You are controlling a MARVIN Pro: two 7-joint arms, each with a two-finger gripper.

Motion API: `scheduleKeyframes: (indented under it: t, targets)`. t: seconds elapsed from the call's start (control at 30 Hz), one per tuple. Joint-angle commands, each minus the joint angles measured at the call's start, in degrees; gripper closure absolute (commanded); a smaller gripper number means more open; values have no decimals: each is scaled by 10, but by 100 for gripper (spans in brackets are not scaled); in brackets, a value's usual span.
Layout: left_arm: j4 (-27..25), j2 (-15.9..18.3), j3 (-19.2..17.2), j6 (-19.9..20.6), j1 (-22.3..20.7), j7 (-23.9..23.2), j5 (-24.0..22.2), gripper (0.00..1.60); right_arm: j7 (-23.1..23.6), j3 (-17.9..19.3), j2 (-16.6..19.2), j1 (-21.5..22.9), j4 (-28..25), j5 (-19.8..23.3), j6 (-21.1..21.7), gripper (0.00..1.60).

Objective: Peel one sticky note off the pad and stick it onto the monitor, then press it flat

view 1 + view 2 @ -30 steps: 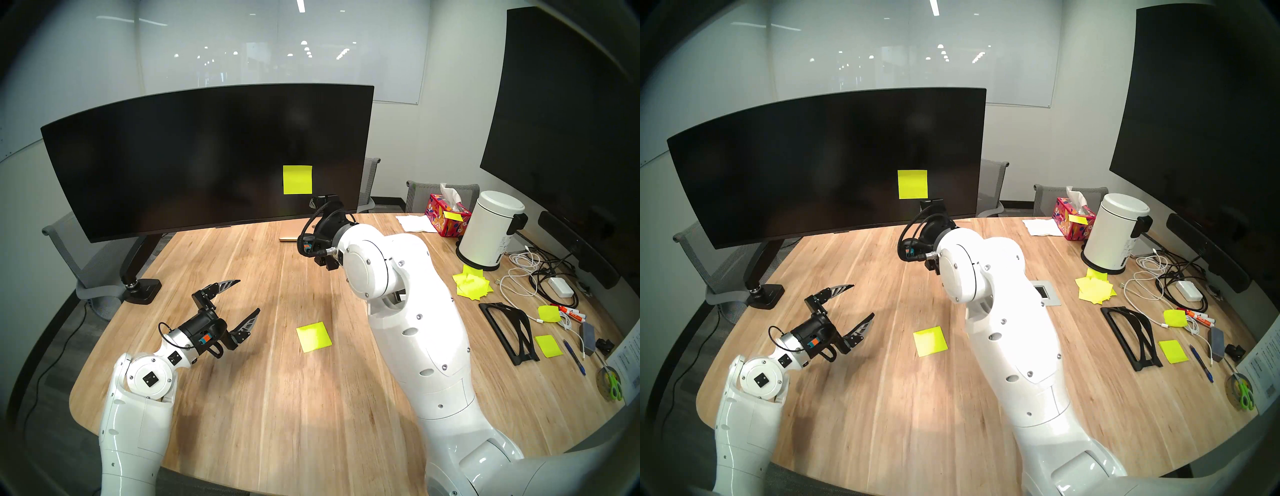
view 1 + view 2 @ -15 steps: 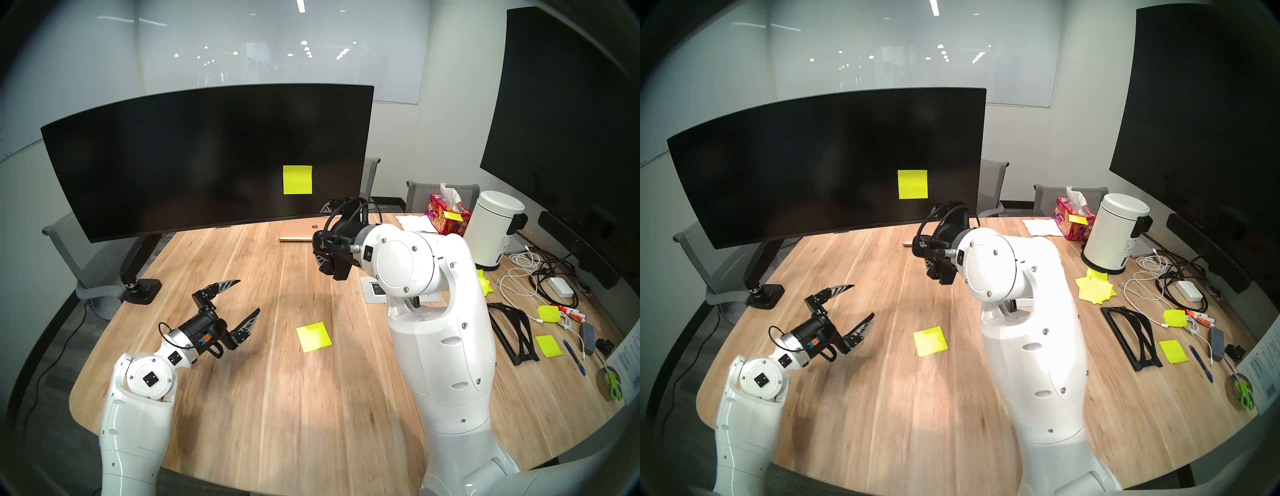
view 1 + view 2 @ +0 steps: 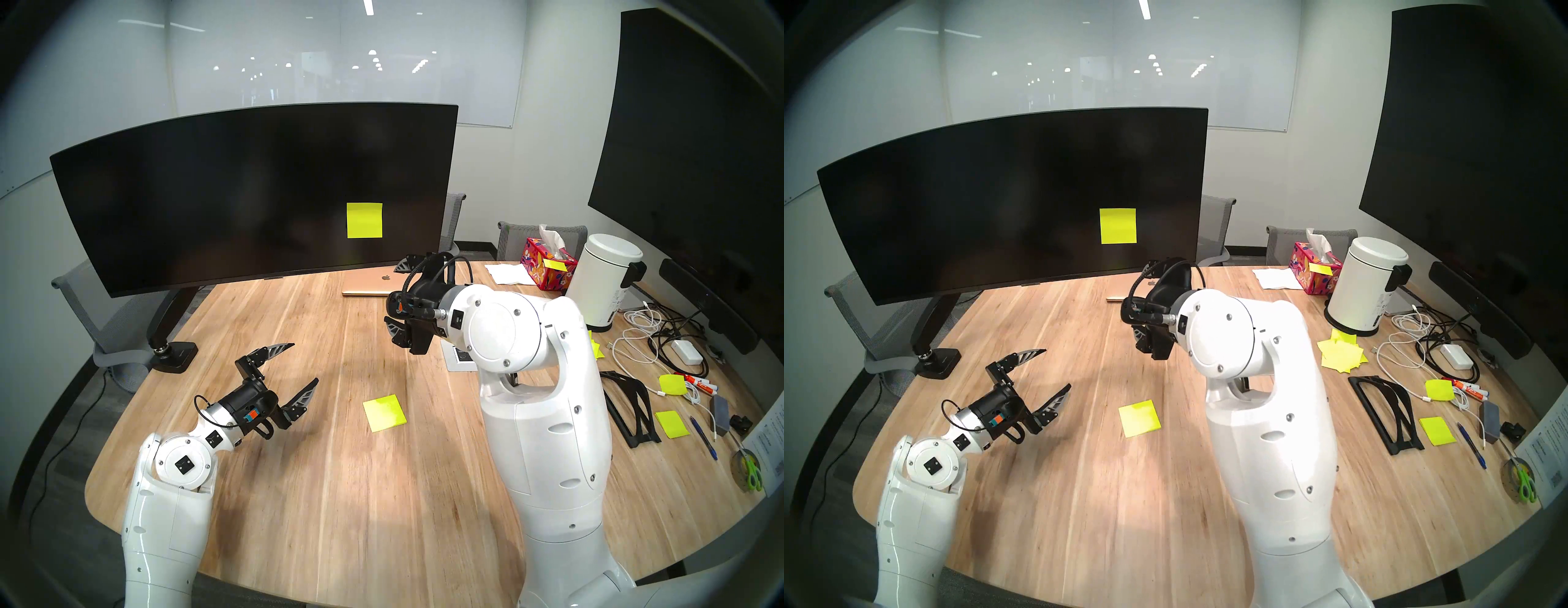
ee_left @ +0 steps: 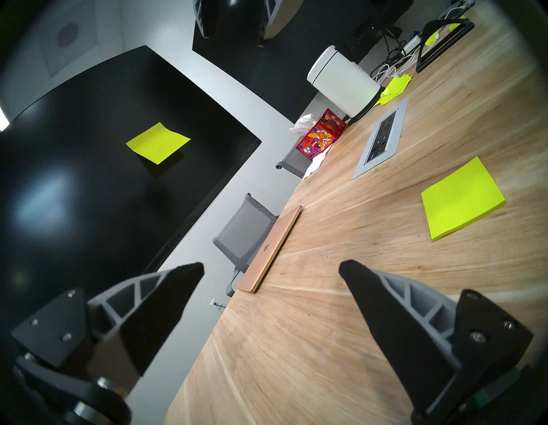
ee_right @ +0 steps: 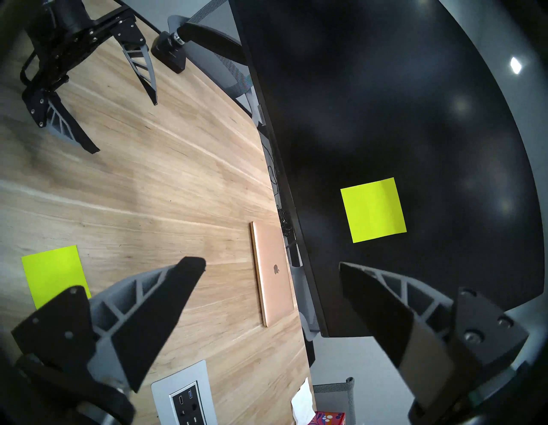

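left gripper (image 3: 299, 363): jaws wide apart, nothing between them; hangs over bare table at lower left of the head view, pointing toward frame centre
left fingertips (image 4: 189, 268): both black tips clear in the left wrist view, gap shows wood, the gold laptop and a grey chair behind
right gripper (image 5: 272, 264): jaws spread wide, empty; in the head view the wrist sits just right of centre, raised above the table, aimed at the monitor's lower right corner
right fingertips (image 5: 348, 268): one tip over the table side, the other over the dark screen in the right wrist view; neither touches anything
sticky note (image 3: 364, 220): flat on the monitor, right of screen centre, edges square; its lower edge looks slightly lifted in the left wrist view (image 4: 158, 143)
gap to note: right gripper is below and right of it in the head view, well apart
pad (image 3: 384, 412): on the table, centre of the head view, between the two arms, tilted slightly; nothing touching it
monitor (image 3: 212, 191): wide curved black screen, upper left to centre, on a jointed arm stand clamped at the table's left edge
table (image 3: 339, 509): light wood, fills the lower half
laptop (image 3: 373, 283): gold, closed, under the monitor's right end, just left of the right wrist
loose notes (image 3: 1342, 352): jumble at right, by the white bin (image 3: 604, 280)
tissue box (image 3: 547, 265): upper right, with a yellow note stuck on it
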Motion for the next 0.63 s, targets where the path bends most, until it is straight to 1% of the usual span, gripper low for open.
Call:
scheduleKeyframes:
  t: [0.0, 0.6]
  targets:
    - [-13, 1, 1, -2, -2, 0, 1, 0, -28, -6, -7, -10, -16, -8, 10, 0]
    - [-13, -1, 0, -3, -2, -2, 2, 0, -33, -8, -6, -11, -17, -9, 13, 0]
